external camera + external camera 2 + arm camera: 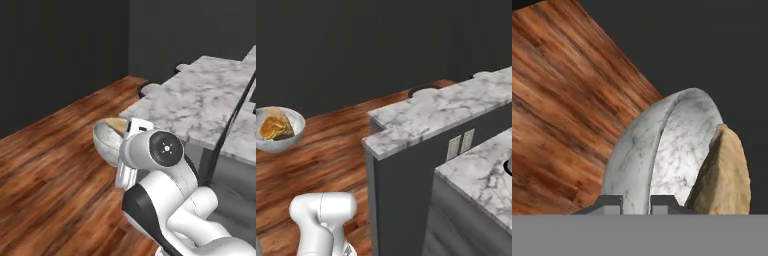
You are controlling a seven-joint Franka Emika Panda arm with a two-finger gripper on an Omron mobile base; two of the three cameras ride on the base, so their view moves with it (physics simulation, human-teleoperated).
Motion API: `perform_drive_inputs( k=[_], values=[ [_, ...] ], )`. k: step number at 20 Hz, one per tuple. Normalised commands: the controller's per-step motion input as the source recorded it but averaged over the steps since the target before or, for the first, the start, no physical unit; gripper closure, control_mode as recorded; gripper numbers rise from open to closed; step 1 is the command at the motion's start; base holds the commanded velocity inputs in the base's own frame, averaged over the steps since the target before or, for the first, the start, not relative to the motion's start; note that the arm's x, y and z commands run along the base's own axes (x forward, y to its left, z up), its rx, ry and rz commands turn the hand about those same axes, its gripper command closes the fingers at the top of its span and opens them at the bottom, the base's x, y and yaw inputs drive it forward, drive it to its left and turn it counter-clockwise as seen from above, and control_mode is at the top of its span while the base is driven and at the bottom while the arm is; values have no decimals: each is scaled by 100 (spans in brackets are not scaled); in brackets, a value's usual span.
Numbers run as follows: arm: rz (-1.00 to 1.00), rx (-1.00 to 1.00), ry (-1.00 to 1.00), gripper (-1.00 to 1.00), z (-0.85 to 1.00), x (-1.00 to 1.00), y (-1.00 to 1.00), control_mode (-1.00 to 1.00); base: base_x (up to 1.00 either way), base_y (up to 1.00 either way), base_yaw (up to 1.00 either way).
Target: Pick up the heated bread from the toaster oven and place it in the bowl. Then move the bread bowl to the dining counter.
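Observation:
The grey-white marbled bowl hangs in the air over the wooden floor, left of the dining counter. The heated bread, a golden bumpy piece, lies inside it. My gripper is shut on the bowl's rim. In the hand view the rim of the bowl stands between my two fingertips, with the bread leaning against the inner wall at the right. From the right base view the bowl with the bread floats at the far left, well clear of the dining counter. The toaster oven is out of view.
Black round stools stand along the counter's far side. A lower marble worktop lies at the right, below a dark panel with two sockets. Wooden floor spreads open to the left, bounded by dark walls.

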Motion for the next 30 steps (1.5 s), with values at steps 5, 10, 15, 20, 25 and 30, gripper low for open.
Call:
perform_drive_inputs(
  k=[5, 10, 15, 20, 25, 30],
  values=[
    [0, 0, 0, 100, 0, 0, 0, 100, 100, 85, -58],
    [0, 0, 0, 100, 0, 0, 0, 100, 100, 80, -61],
    [0, 0, 0, 100, 0, 0, 0, 100, 99, 77, -65],
    [0, 0, 0, 100, 0, 0, 0, 100, 92, 88, -61],
    [0, 0, 0, 100, 0, 0, 0, 100, 31, 98, -42],
    [0, 0, 0, 100, 0, 0, 0, 100, 3, 47, -2]
  ],
)
